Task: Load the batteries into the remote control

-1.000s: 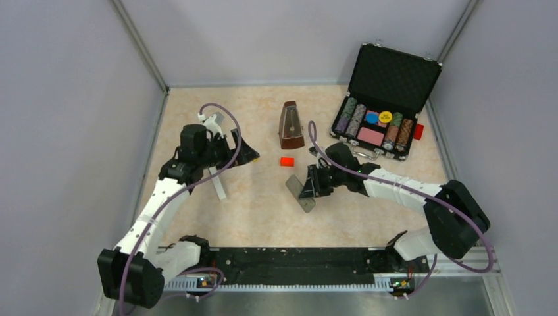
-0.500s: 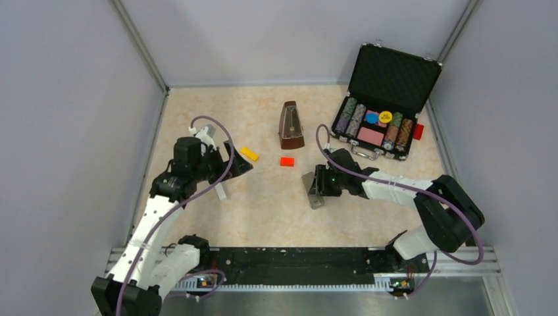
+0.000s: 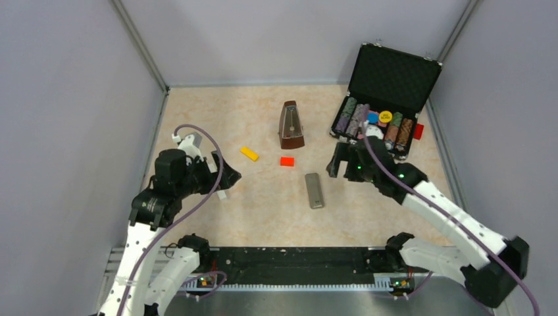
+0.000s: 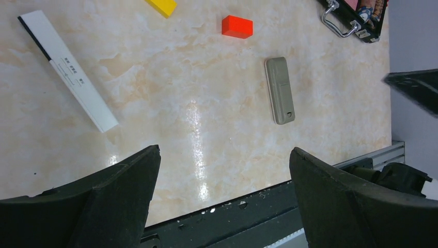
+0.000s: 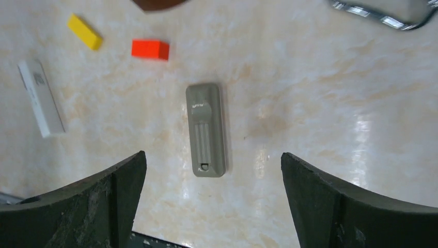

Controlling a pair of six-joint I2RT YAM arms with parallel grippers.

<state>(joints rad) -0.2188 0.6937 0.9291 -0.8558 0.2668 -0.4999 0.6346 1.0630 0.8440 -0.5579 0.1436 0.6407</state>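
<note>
The top external camera sits high over the near edge of the table [image 3: 263, 220], looking down and forward across the whole surface to the back wall, from far off. Each wrist camera looks steeply down between its own dark fingers [image 4: 93, 206], well above the surface; the right one seems a little nearer, though that is hard to judge. All three views share the remote control [image 3: 314, 190], the red-orange block [image 3: 287, 161] and the yellow block [image 3: 249, 153]; both wrist views also catch the white bar [image 4: 67, 70].

The table [image 4: 170, 93] is glossy, marble-patterned and reflects light. The remote control [image 5: 206, 129] looks matt grey plastic with a ribbed cover. The case handle [image 5: 392, 21] is shiny metal.
</note>
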